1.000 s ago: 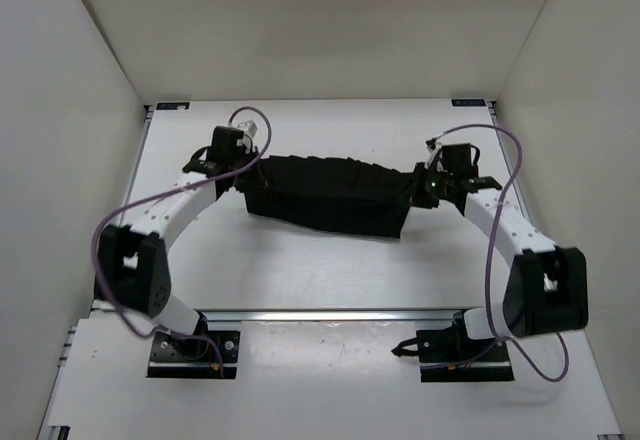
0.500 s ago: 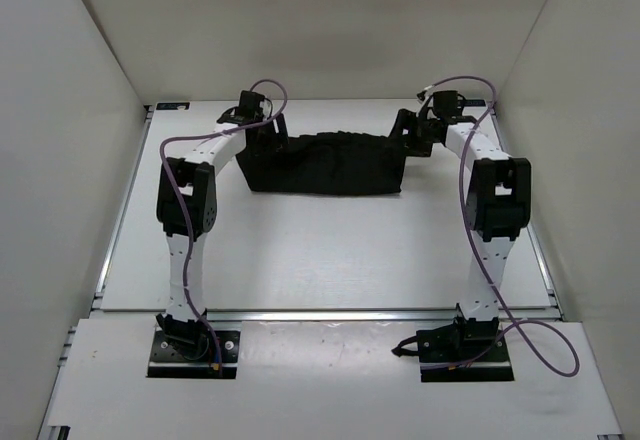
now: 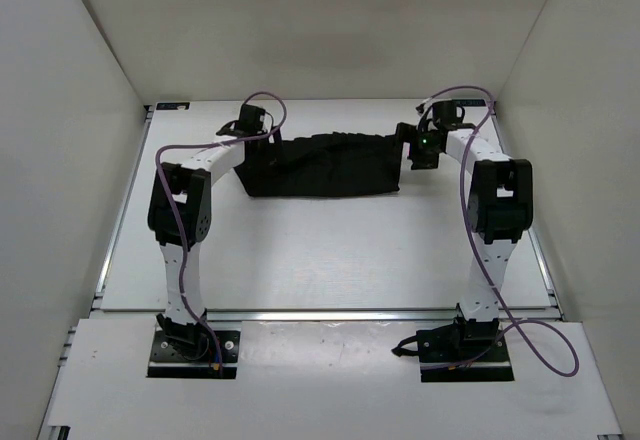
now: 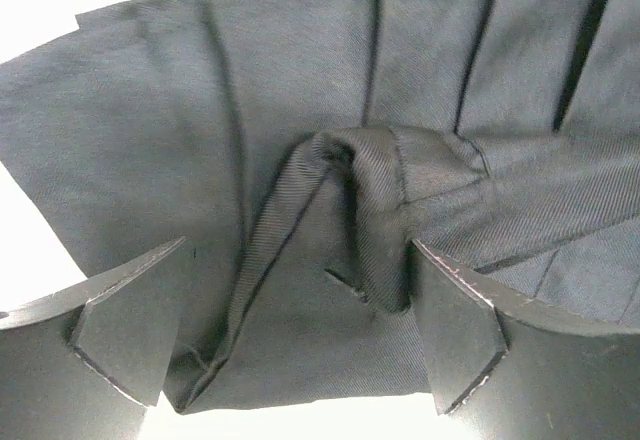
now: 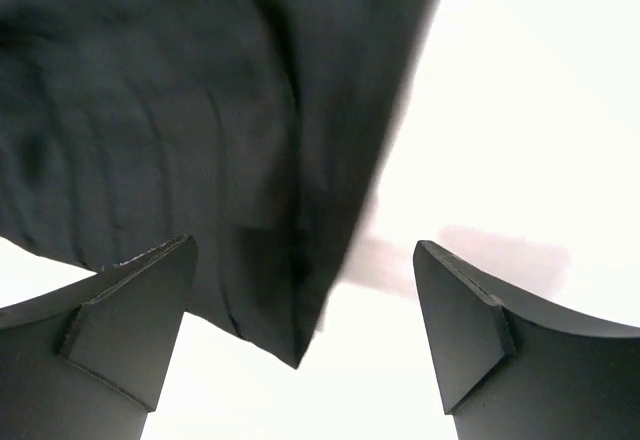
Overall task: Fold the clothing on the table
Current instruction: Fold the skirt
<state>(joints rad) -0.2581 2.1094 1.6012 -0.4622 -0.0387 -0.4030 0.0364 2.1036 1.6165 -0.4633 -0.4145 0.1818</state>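
No text, label, brand or number can be read in any view. On the counter (image 3: 320, 255), a dark mark (image 3: 170, 106) sits at the far left corner and a second mark (image 3: 470, 103) at the far right corner. Both are too small to tell whether they carry writing.

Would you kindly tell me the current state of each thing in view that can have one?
clothing: lying in a long band on the table, ungripped, with a small ridge standing up at its left end.
left gripper: open, straddling that ridge, not pinching it.
right gripper: open over the clothing's right edge, holding nothing.
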